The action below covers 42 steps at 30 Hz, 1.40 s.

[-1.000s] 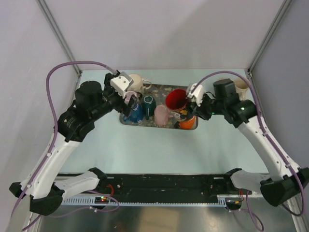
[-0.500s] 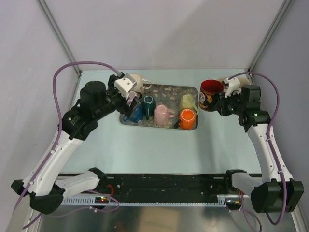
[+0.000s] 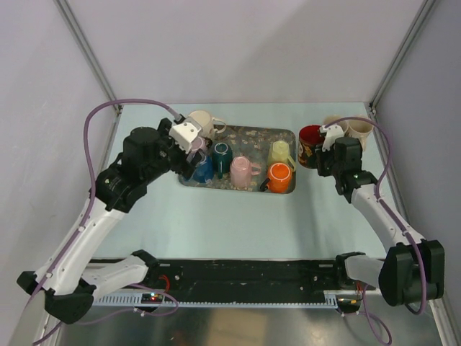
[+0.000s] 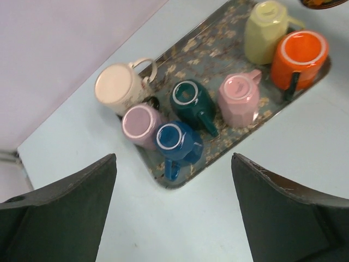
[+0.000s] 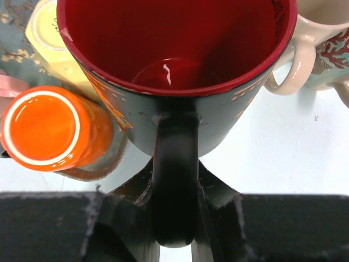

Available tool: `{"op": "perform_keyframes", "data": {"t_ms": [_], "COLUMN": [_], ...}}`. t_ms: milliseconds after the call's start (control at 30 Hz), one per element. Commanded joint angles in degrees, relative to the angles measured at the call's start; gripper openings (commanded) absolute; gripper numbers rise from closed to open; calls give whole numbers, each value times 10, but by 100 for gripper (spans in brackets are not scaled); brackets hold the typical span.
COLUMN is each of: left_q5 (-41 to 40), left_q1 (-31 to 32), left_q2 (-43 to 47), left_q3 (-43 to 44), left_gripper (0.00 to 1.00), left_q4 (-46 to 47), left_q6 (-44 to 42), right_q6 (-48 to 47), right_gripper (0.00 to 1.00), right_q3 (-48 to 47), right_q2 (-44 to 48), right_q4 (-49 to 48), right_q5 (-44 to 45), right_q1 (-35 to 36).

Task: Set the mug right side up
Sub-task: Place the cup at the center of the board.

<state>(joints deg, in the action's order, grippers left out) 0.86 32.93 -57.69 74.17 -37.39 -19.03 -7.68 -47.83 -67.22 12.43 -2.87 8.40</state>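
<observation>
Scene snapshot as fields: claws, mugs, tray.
tray: patterned; blue mug, pink mug and orange mug on it, bases up
left claw: open, empty, above the tray
right claw: shut on the handle of the red mug
red mug: mouth up, right of the tray, beside cream mug

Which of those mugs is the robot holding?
The dark ceramic mug with the red inside, handle clamped in the right end effector, beside the flowered tray; no other is gripped.
</observation>
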Motion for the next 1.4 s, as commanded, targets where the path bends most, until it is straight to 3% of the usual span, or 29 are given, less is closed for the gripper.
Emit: {"op": "perform_keyframes", "data": {"t_ms": [0,200,433,867,1367], "left_q5": [-81,-100,14,85,53], "left_q1": [-35,-134,-240,-287,-291], "left_q2": [10,16,-50,-195,-436], "left_q3": [-10,-43,-61,-111,34], "left_gripper": [90,91,86,76,54], "left_q4": [11,10,9,42,68], "left_q6": [54,177,250,310,281], "right_q6": [-9,2,15,34,46], "right_gripper": [0,0,0,0,0], "right_q3": [2,20,21,23,25], "right_q2": [13,3,-19,-51,-44], "right_q4": [-171,-177,-179,-181,-157], "right_q5": [76,106,117,106,85], "right_q1": [22,28,12,9,-3]}}
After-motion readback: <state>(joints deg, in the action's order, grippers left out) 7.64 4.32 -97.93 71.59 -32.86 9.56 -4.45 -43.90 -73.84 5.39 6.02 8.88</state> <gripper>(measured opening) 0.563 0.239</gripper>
